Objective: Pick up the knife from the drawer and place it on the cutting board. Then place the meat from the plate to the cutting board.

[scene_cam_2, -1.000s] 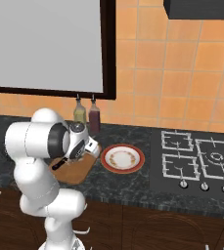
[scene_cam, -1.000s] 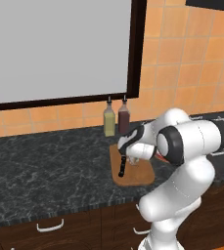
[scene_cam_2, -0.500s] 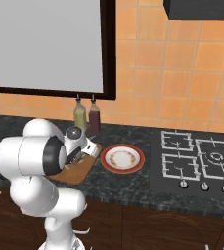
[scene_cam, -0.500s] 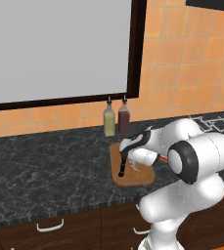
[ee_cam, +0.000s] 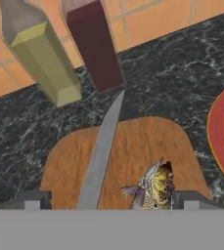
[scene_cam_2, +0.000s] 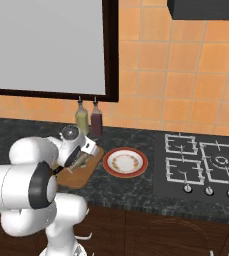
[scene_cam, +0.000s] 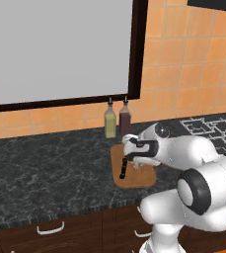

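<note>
The meat (ee_cam: 155, 188) and the knife (ee_cam: 101, 151) are both seen on the cutting board (ee_cam: 133, 146).

The meat, a small fish-like lump, lies beside the flat blade, whose tip points at the far bottles (ee_cam: 45, 61). It is judged soft, light and slippery, best held gently round its middle. The gripper (ee_cam: 108, 201) is spread wide, holding nothing. The plate (scene_cam_2: 125, 162) sits just right of the board.

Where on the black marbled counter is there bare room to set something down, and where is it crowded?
Free: the long black marbled counter left of the small brown wooden cutting board. Crowded: the board, bearing the black-handled knife and a small mottled lump, with two bottles behind, the red-rimmed round plate beside and the open pincer above.
</note>
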{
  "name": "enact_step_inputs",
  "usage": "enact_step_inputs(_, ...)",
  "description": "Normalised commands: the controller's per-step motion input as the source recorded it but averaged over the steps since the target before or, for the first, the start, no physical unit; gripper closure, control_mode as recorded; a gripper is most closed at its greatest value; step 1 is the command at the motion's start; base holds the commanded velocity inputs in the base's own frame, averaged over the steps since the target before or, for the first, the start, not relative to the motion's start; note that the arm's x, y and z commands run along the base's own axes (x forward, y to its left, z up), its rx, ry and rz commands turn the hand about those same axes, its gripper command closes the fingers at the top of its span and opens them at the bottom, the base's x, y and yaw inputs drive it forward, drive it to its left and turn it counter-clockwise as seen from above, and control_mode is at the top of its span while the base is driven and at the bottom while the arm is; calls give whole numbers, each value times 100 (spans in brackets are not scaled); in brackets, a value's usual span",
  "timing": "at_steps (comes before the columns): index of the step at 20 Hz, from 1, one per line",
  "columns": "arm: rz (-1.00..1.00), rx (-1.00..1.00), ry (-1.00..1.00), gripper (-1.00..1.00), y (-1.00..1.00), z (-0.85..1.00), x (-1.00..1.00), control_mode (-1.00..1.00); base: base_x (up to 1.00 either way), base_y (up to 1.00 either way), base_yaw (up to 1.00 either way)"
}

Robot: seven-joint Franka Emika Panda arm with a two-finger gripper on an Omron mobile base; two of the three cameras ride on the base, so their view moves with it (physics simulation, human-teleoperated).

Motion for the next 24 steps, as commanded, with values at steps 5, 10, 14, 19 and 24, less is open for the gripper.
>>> enact_step_inputs(5,0,2,-7,-100,-32,41,-95,-100,0,0,0)
enact_step_inputs(10,-1,8,-7,-100,-66,65,-39,-100,0,0,0)
enact_step_inputs(14,0,4,-4,-100,-66,27,-11,-100,0,0,0)
enact_step_inputs(19,0,0,-1,-100,-35,7,-10,-100,0,0,0)
enact_step_inputs(24,0,0,0,-100,-50,0,-17,-100,0,0,0)
